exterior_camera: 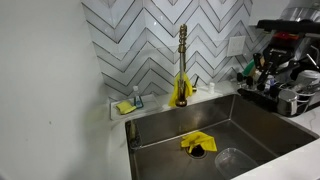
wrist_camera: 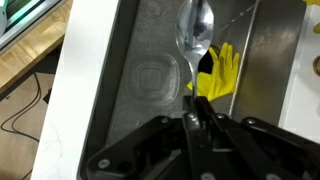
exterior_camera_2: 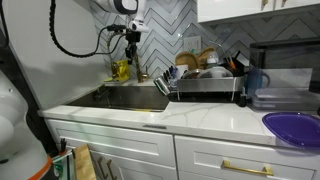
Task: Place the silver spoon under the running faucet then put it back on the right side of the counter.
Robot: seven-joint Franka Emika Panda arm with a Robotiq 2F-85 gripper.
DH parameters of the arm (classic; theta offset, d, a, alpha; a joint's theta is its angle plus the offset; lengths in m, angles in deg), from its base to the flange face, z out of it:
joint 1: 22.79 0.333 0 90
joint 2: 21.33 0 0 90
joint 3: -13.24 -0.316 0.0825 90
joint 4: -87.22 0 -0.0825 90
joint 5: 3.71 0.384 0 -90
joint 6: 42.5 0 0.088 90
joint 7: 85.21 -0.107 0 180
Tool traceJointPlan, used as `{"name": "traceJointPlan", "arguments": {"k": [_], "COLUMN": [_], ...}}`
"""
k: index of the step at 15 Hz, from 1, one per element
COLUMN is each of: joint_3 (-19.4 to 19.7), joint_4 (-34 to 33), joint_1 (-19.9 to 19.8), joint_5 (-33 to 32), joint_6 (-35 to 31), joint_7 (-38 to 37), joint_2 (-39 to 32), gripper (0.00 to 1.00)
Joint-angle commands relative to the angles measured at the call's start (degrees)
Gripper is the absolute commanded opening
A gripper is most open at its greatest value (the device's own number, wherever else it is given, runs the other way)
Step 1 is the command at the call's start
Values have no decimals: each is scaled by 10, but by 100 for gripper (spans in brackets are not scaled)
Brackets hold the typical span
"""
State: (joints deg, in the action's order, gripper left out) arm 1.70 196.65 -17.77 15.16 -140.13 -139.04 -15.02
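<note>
In the wrist view my gripper (wrist_camera: 197, 122) is shut on the thin handle of the silver spoon (wrist_camera: 195, 30). The spoon's bowl points away from me, above the steel sink basin (wrist_camera: 130, 40). Under the spoon lies a yellow rubber glove (wrist_camera: 218, 75) on the basin floor. In an exterior view the brass-gold faucet (exterior_camera: 182, 60) stands upright at the back of the sink, and my gripper shows at the right there. In an exterior view my gripper (exterior_camera_2: 131, 45) hangs high over the basin (exterior_camera_2: 130, 97). The white counter (exterior_camera_2: 200, 118) frames the sink.
A dish rack (exterior_camera_2: 205, 80) full of dishes stands beside the sink, and a purple lid (exterior_camera_2: 295, 128) sits on the counter. A yellow sponge (exterior_camera: 125, 106) rests at the sink's back corner. A clear round lid or cup (wrist_camera: 152, 78) lies in the basin.
</note>
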Motion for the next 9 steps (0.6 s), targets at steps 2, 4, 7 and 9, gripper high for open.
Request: {"name": "traceJointPlan", "arguments": {"k": [2, 4, 7, 9], "joint_3": [8, 8, 8, -4], "joint_4": [-1, -1, -1, 0], "joint_1": [8, 8, 8, 19], "joint_5": [-1, -1, -1, -6], "joint_6": [1, 1, 1, -12], "joint_7": [-1, -1, -1, -11], "joint_2": [1, 1, 1, -15], "gripper": [8, 8, 2, 2]}}
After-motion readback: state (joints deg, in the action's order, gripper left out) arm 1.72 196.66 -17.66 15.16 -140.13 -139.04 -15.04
